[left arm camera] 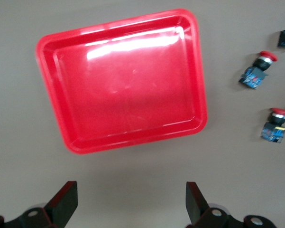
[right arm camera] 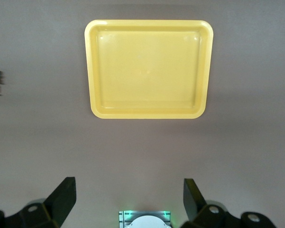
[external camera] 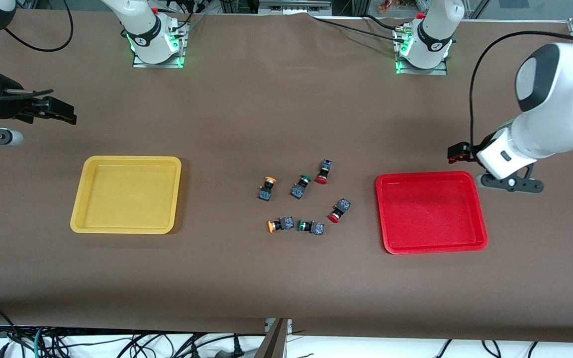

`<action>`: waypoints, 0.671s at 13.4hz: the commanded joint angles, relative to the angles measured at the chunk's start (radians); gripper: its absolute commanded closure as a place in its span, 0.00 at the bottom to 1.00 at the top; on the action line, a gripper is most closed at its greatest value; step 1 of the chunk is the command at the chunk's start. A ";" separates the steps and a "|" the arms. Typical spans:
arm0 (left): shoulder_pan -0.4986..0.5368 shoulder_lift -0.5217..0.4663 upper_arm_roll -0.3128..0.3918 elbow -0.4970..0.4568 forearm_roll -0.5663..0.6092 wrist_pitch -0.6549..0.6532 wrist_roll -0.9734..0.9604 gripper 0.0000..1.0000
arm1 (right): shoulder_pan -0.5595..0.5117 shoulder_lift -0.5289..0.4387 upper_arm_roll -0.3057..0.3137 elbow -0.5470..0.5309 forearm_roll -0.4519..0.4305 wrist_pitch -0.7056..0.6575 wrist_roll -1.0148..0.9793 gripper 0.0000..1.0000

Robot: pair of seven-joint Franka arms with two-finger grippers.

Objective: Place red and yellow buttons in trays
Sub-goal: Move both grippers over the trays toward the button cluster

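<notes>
Nothing's sorted yet: yellow tray [external camera: 126,194] at 9 o'clock and red tray [external camera: 431,212] at 3 are bare, all six buttons [external camera: 304,199] sit between, left gripper [left arm camera: 132,202] and right gripper [right arm camera: 128,198] spread wide, holding nothing.

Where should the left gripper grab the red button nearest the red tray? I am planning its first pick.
Judging by its pose, take that red button by its dark blocky body, coming straight down from above. It lies on its side, so the body's flat faces suit the open left gripper better than the round cap. Neighbours lie apart, beside the red tray.

Robotics lab, brown-covered table [external camera: 286,278], bolted arm bases [external camera: 157,47], loose cables [external camera: 117,343]
</notes>
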 commanded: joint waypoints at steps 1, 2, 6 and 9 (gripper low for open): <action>-0.038 0.064 0.004 0.034 -0.043 0.053 0.015 0.00 | 0.003 0.029 0.069 -0.097 -0.001 0.136 0.023 0.00; -0.063 0.087 0.004 0.034 -0.046 0.087 0.006 0.00 | 0.010 0.055 0.097 -0.125 -0.001 0.208 0.086 0.00; -0.149 0.199 0.004 0.036 -0.048 0.248 -0.002 0.00 | 0.065 0.175 0.158 -0.145 -0.001 0.369 0.298 0.00; -0.195 0.289 0.004 0.036 -0.048 0.388 -0.019 0.00 | 0.121 0.241 0.171 -0.145 -0.003 0.457 0.413 0.00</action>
